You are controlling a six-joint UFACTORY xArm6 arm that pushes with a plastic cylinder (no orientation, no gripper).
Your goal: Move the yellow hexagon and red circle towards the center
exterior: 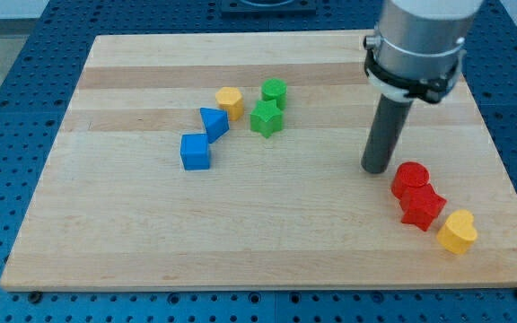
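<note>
Hovering at ten o'clock of the red circle (410,178), my tip (377,169) is a bare rod, no hand; yellow hexagon (230,101) sits well apart.

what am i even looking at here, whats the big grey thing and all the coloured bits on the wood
The grey cylinder is a robot arm ending in a dark rod; my tip slides on the wooden board to push blocks. It holds nothing. There is one camera view, looking down at an angle.

Near the middle: a yellow hexagon, blue triangle, blue cube, green cylinder and green star. At the view's right: a red circle just right of my tip, a red star and a yellow heart.
</note>
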